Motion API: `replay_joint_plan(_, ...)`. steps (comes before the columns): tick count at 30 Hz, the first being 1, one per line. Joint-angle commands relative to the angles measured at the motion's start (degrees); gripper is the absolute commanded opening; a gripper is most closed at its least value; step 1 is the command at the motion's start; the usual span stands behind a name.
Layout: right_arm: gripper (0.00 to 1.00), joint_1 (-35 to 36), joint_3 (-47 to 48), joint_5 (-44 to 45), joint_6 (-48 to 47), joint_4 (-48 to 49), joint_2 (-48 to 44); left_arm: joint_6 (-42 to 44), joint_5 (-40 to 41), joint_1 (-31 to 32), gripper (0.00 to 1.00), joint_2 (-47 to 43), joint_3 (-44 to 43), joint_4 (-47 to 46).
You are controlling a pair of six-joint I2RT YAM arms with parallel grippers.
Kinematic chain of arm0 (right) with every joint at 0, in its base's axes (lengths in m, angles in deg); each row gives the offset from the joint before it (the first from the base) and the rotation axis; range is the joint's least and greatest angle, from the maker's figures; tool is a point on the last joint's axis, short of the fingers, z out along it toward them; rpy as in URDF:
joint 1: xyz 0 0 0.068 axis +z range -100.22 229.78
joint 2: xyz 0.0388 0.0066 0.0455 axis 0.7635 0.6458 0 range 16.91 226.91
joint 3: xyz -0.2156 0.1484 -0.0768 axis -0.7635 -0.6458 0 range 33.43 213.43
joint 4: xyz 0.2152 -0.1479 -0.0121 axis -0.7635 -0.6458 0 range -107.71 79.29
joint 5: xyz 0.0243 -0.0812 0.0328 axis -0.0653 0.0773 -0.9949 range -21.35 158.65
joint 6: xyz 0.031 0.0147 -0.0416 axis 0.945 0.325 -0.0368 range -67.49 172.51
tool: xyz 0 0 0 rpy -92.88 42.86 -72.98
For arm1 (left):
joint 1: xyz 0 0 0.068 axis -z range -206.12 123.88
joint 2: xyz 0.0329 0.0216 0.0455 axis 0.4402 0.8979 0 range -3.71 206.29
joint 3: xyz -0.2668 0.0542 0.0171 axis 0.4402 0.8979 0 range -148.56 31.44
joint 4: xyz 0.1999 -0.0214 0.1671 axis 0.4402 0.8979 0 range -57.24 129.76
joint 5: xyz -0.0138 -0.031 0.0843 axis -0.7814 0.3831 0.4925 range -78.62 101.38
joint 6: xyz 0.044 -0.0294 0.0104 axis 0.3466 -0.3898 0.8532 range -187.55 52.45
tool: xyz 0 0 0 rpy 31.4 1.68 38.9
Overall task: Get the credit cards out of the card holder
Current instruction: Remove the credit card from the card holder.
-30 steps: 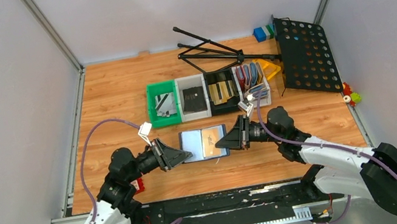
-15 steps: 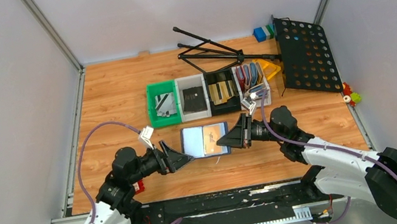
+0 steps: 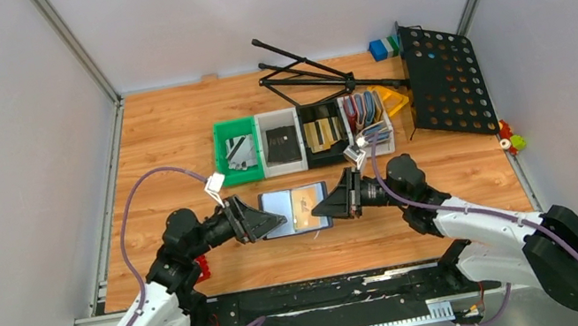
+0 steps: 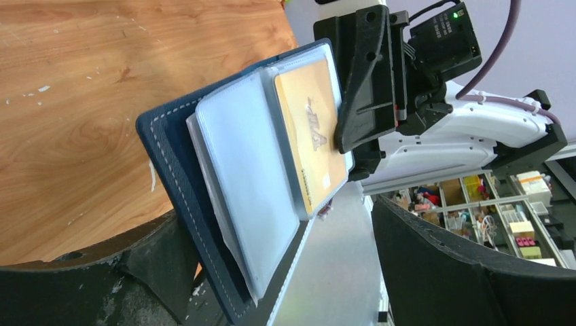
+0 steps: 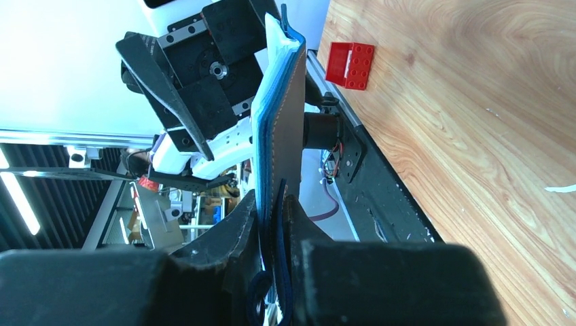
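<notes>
- While right gripper (image 3: pixel 319 209) pinches the navy-blue bifold card holder (image 3: pixel 294 212), left gripper (image 3: pixel 276 222) gapes wide.
- Risk: L nips clear sleeve (image 4: pixel 244 176), not tan-gold card (image 4: pixel 309 132); holder twists free.

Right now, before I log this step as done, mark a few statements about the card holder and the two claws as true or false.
1. The right claw is shut on one edge of the card holder. True.
2. The left claw is clamped shut on the holder. False: its jaws stand wide open, with the holder's other edge between them.
3. A gold card sits in one of the holder's clear pockets. True.
4. The holder is folded closed. False: it is spread open, showing its pale inside.
5. A red brick lies on the wooden table. True.
</notes>
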Motion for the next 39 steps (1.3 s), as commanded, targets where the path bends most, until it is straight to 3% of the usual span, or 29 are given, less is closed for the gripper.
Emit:
replay_joint_plan(1, 0.00, 1.0, 3.8, -0.5, 0.7, 5.0, 0.5, -0.3, -1.4, 0.5, 0.94, 1.9, -1.1, -6.4)
replay_joint_plan(10, 0.00, 2.2, 4.7, -0.4, 1.5, 5.7, 0.8, -3.3, -1.6, 1.0, 0.85, 1.8, 0.3, -12.1)
replay_joint_plan(19, 0.00, 2.7, 4.9, -0.6, 2.2, 6.1, 0.6, -5.3, -2.8, 1.1, 0.62, 3.9, 1.4, -16.9)
replay_joint_plan(29, 0.00, 3.5, 5.9, -0.8, 2.2, 6.2, 1.3, -4.8, -3.2, 1.7, 0.61, 5.8, 1.4, -16.8)
replay_joint_plan(36, 0.00, 3.9, 6.4, -1.1, 2.5, 6.7, 1.7, -6.8, -3.9, 2.3, 0.44, 7.9, 2.6, -22.0)
replay_joint_plan(39, 0.00, 4.0, 6.3, -0.8, 2.4, 6.4, 1.3, -7.1, -4.1, 2.3, 0.31, 7.9, 2.8, -22.6)
